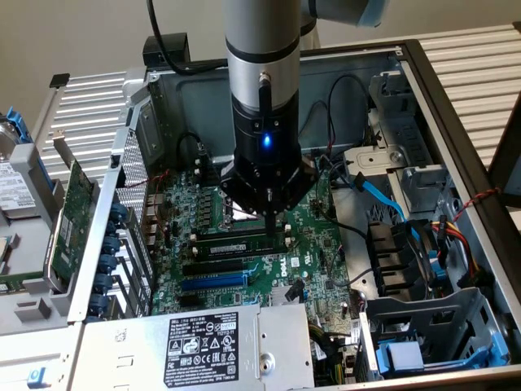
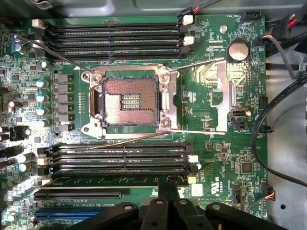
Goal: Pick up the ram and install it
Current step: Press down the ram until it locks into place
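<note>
We find the gripper closed, pressing down over the ram in its motherboard slot; we advise straight, even pressure until latched.

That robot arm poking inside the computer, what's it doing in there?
The robot arm's gripper is reaching down into an open computer case, right over the green motherboard. Its fingers are shut and pressing down on the ram, a long thin stick sitting in one of the slots just below the empty square processor socket. So the ram is already at its slot, with the gripper on top of it.
</note>
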Robot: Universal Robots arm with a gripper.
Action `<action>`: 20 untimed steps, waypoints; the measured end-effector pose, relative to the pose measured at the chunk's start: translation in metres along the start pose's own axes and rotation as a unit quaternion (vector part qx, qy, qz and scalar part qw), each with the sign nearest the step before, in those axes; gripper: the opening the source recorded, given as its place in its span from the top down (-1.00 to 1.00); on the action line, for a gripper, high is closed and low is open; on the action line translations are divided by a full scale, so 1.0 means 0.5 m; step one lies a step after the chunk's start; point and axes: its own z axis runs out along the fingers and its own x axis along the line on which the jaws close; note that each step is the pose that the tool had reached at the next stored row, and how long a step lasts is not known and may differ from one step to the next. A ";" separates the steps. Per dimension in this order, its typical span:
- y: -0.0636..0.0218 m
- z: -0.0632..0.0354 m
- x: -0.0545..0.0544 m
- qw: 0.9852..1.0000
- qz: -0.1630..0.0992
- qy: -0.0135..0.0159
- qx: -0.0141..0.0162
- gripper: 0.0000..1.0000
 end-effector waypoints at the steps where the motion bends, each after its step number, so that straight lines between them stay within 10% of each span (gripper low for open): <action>1: 0.000 0.002 0.000 1.000 0.000 0.000 0.000 0.80; 20: -0.001 0.011 0.000 1.000 0.000 0.000 0.000 0.80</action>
